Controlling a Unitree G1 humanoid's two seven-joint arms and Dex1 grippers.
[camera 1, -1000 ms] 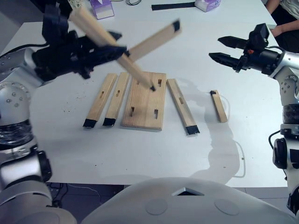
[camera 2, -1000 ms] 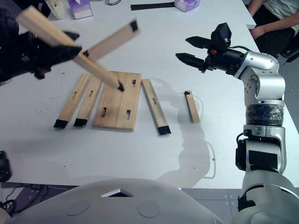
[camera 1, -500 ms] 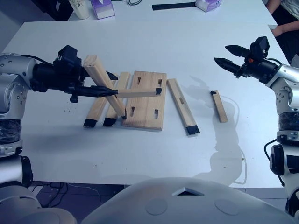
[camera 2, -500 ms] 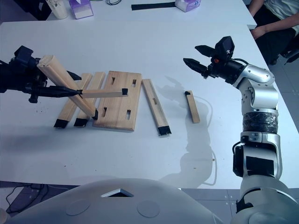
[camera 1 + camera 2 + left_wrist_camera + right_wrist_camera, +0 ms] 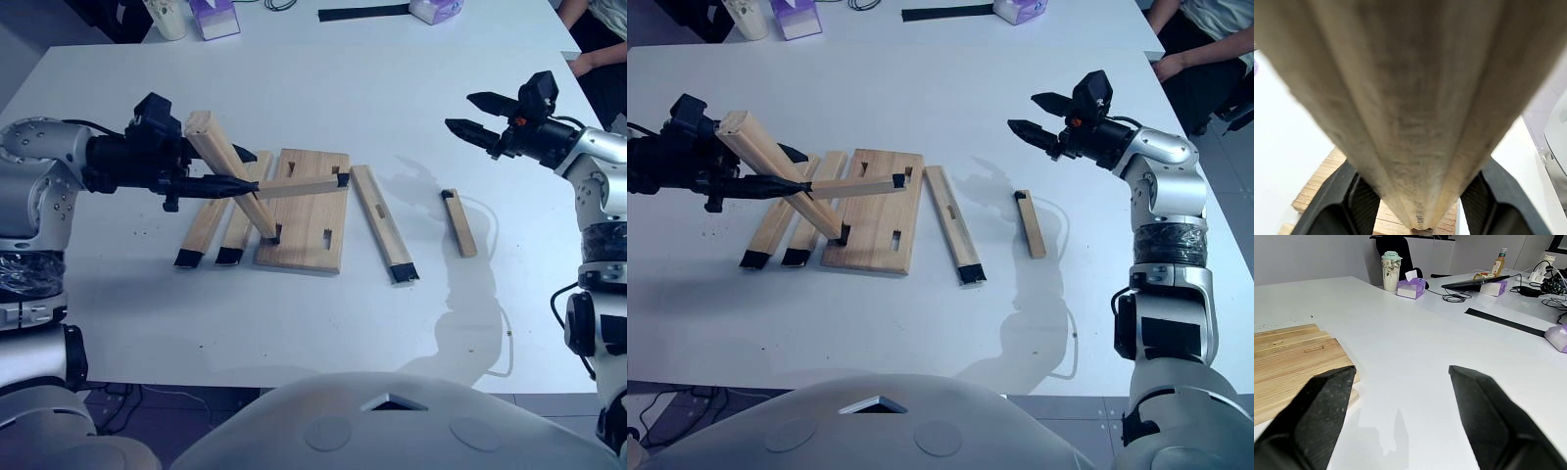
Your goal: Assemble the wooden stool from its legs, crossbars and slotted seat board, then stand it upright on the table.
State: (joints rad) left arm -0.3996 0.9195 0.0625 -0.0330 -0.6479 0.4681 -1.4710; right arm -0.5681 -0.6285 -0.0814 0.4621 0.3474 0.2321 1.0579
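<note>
The left gripper (image 5: pixel 227 183), jaws clamped on the leg-and-crossbar assembly (image 5: pixel 220 152), has lowered it from above the slotted seat board (image 5: pixel 313 220). The leg's black foot now meets the board's near-left slot, which suggests insertion is beginning. The right gripper (image 5: pixel 470 113) hovers right of the board, jaws wide and empty.

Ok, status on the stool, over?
Left pincer shut on leg with crossbar, foot down at a slot in the seat board. Right pincer open, empty, raised. Loose legs and short bar lie flat beside the board, clear.
</note>
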